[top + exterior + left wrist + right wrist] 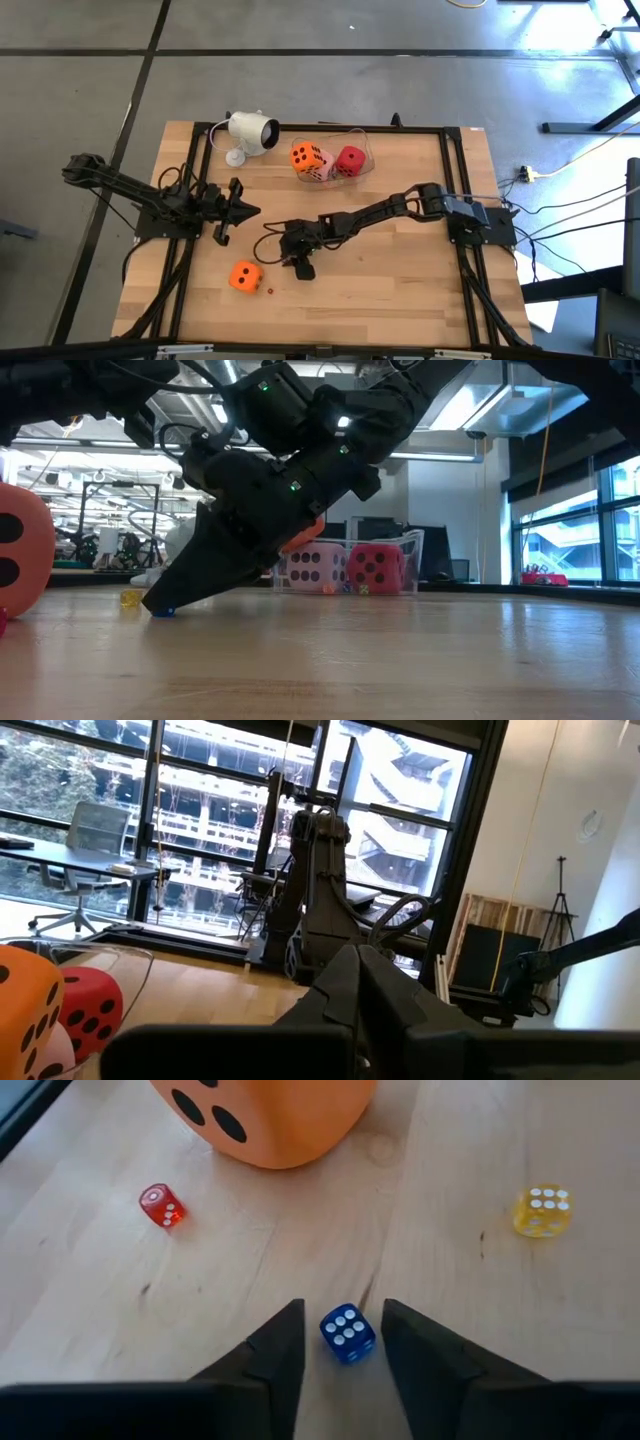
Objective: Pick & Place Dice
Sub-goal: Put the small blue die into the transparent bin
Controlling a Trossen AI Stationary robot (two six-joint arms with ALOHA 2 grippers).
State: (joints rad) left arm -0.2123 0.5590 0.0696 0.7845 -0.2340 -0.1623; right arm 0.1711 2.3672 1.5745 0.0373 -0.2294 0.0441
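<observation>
1. Four large soft dice: two orange, one (245,276) at the lower left of the surface (400,290) and one (305,156) at upper centre; one red (350,160); one pale pink (322,168).
2. Three tiny dice in the right wrist view: one blue (348,1332), one red (162,1205), one yellow (541,1211).
3. One clear container (362,145), holding three of the large dice.
4. One white camera (252,132).
5. Two arms, each with one claw: left (240,211), right (300,266).
</observation>
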